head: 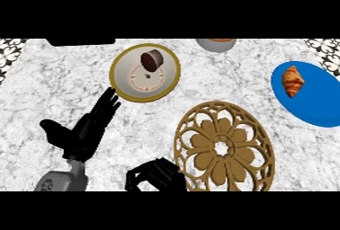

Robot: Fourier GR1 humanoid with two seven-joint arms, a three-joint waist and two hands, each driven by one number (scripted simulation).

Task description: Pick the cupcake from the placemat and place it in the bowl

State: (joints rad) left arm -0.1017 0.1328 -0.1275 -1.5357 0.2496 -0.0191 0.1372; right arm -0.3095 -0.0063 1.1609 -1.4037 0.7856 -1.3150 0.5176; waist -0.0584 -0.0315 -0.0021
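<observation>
1. Cupcake (152, 59) lies inside the bowl (145, 72), toward its far rim (dark, tipped on its side).
2. Left hand (83, 130): open, fingers straight, tips just short of the bowl's near-left rim; the cupcake is beyond those tips, untouched.
3. Right hand (156, 176): fingers curled, holding nothing, beside the placemat (224, 146), well short of the bowl.
4. Croissant (293, 80) on blue plate (312, 108), far to the right hand's right.
</observation>
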